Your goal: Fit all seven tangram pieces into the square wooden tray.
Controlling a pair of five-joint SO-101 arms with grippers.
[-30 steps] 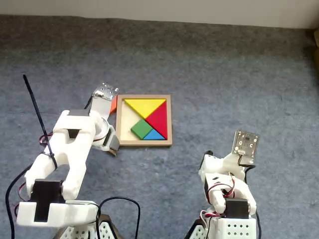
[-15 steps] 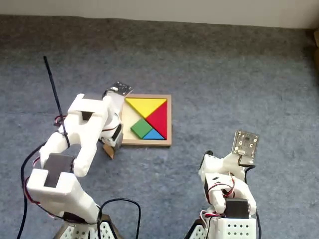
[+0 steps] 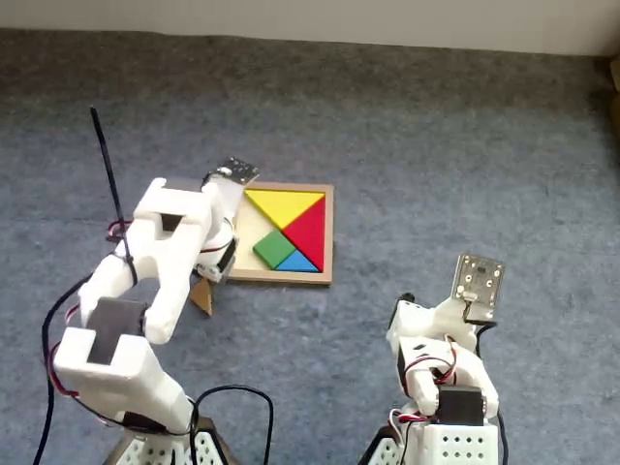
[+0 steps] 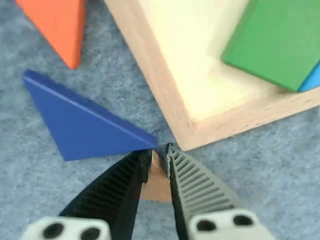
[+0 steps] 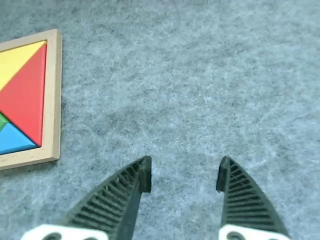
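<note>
Right now I'm watching the left gripper [image 4: 157, 150] hanging low over the grey carpet [image 4: 280, 165], its black and grey fingers [image 4: 192, 185] drawn almost together and pinching a small tan piece [image 4: 155, 182] that is showing in the slit between them. Just past the fingertips the near corner of the square wooden tray [image 4: 187, 127] is sitting, almost touching them. The tray is pale wood with a raised rim and a lighter floor, and I'm seeing bare floor in the part nearest this gripper. Farther in from the tips, a green square [image 4: 277, 42] is lying flat on that floor with a light blue triangle [image 4: 312, 80] tight against it. From above, a yellow triangle [image 3: 281, 205] is filling the tray's far side and a red triangle [image 3: 310, 231] the side away from the left gripper, both meeting the green square at the middle. On the carpet, outside the tray, a dark blue triangle [image 4: 85, 125] is lying with one sharp corner pointing right at the fingertips, on the black finger's side. Beyond it, farther from the gripper, an orange triangle [image 4: 57, 22] is lying near the tray's rim. The right gripper [image 5: 182, 172] is hovering over carpet with its fingers partly open; the tray is sitting well off to its side, toward the left arm.
</note>
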